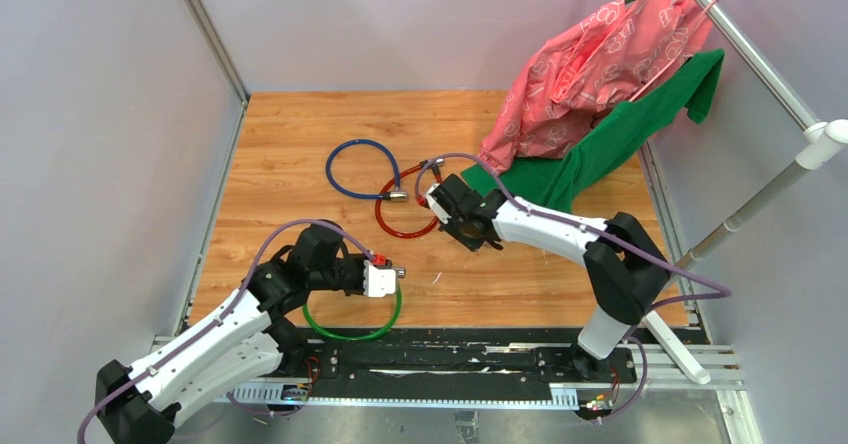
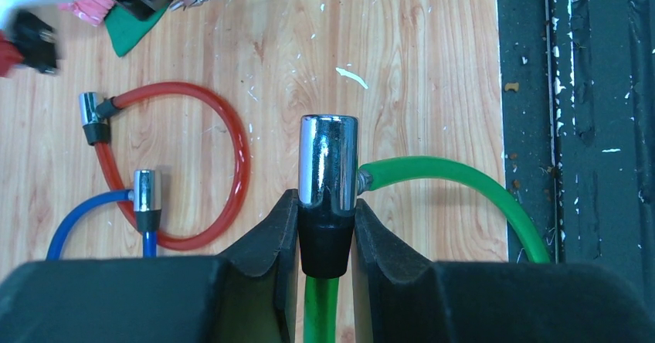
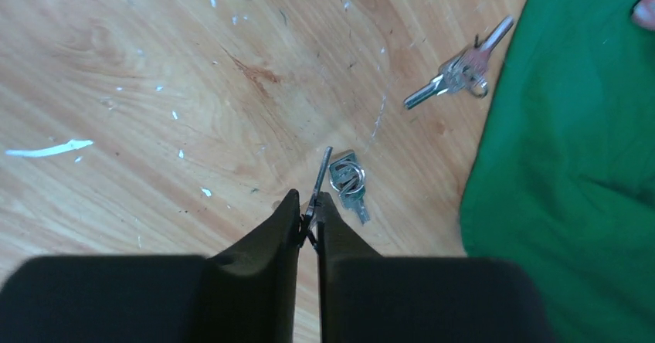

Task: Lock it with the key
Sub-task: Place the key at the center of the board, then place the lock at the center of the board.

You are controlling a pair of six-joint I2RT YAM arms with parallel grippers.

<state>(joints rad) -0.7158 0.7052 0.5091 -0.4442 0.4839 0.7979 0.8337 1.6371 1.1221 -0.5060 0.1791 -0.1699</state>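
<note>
**Right gripper (image 3: 309,204) pinching the key (image 3: 321,171); left gripper (image 2: 327,208) clamped on the green cable's lock barrel (image 2: 328,154).**

The key is held over the wooden table (image 3: 154,88), with another key (image 3: 349,185) lying on it beside the fingers. Judged light, thin, stiff and slippery, so grip the flat head and leave the blade free. A spare bunch (image 3: 459,73) lies near the green cloth (image 3: 571,165). Grey walls enclose the table closely.
</note>
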